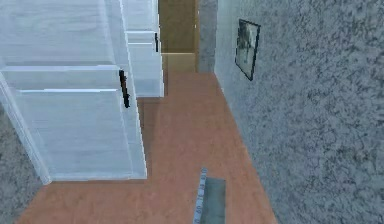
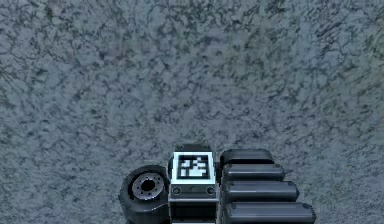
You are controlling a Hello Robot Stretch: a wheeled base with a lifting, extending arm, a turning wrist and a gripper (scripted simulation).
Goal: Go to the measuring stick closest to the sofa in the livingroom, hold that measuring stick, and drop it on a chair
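Claw (image 2: 148, 195): dark round body at 6 o'clock of the arm side view, against the grey wall (image 2: 190, 70); far end unclear, so I cannot tell its state or whether it grips anything.
Marker square (image 2: 193, 167): white, at the claw's 2 o'clock.
Measuring stick: the grey strip at 6 o'clock of the forward view.
Grey strip (image 1: 210, 197): long, on the brown floor (image 1: 185, 130), at 6 o'clock of the forward view.
White doors (image 1: 85, 120): 9 o'clock.
Framed picture (image 1: 246, 47): 1 o'clock, on the wall.

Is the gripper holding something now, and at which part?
It cannot be told: the far end of the gripper cannot be made out before the grey wall.
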